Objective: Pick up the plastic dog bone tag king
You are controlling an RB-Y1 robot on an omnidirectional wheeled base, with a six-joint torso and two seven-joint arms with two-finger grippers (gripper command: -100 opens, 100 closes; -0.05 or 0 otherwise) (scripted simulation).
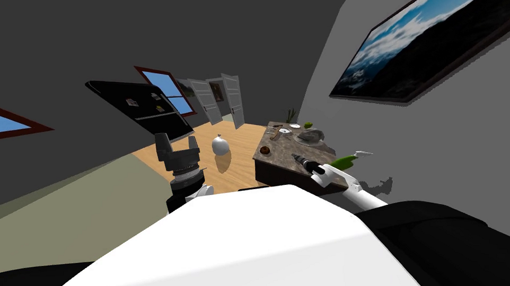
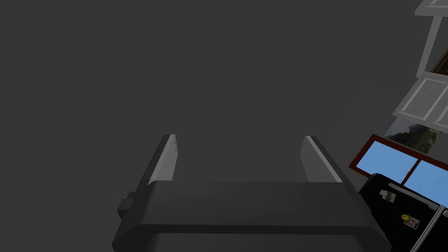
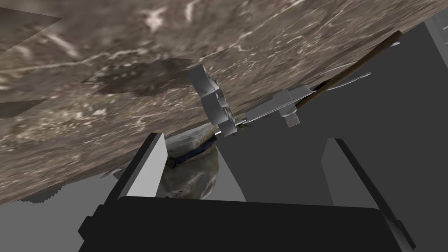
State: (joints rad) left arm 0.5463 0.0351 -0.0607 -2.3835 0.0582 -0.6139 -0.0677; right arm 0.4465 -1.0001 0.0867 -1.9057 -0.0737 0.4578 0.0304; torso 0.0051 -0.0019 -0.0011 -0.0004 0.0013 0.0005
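Low over a table top (image 3: 87, 87) of brown, white-veined stone, the right gripper (image 3: 245, 168) is seen with its two flat grey fingers spread wide and nothing gripped between them. The dog bone tag (image 3: 211, 101), a single flat grey piece with a lobed outline, is seen on the stone near the table's edge. It is placed just beyond the fingertips and clear of both. Just beside its end, slim silvery metal pieces (image 3: 280, 101) are laid alongside one thin brown stick (image 3: 352, 65); how many metal pieces there are cannot be told. A soft, mottled grey figure (image 3: 192, 175) wearing one dark blue collar is partly covered by one finger.

From the head camera, the table is shown against a grey wall, with the right arm stretched over its near end. Counted on its top are one dark round object (image 1: 265, 149), two white plates (image 1: 295, 126), one small green lump (image 1: 308, 124) and one lumpy grey mass (image 1: 311, 134). The items near the plates are too small to be named. One green, tapering object (image 1: 345, 162) is seen beside the arm. One white, round-bodied vase (image 1: 220, 145) is stood on the wooden plank floor (image 1: 242, 165). The left gripper (image 1: 177, 141) is raised on the robot's left, well apart from the table, with its two fingers parted and empty.
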